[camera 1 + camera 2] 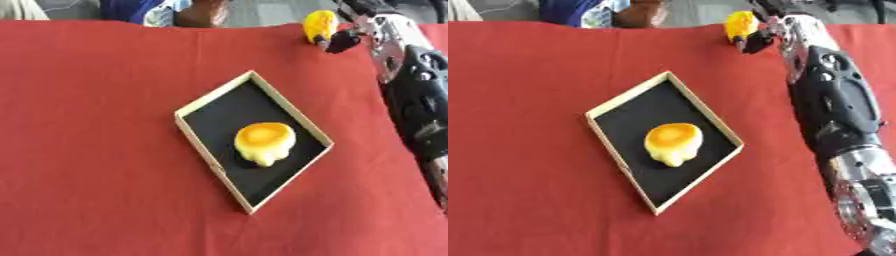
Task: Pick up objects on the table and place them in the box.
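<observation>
A shallow box (199, 107) with a pale wooden rim and a black floor lies askew in the middle of the red table. Inside it rests a yellow object with an orange top (264, 140). At the far right edge of the table my right hand (339, 40) reaches out, its dark fingers open beside a second yellow-orange object (318, 24). The right arm (833, 105) runs up the right side of both views. My left hand shows in no view.
The red cloth (96, 150) covers the whole table. A person in blue sits beyond the far edge (144, 11) and touches nothing on the table.
</observation>
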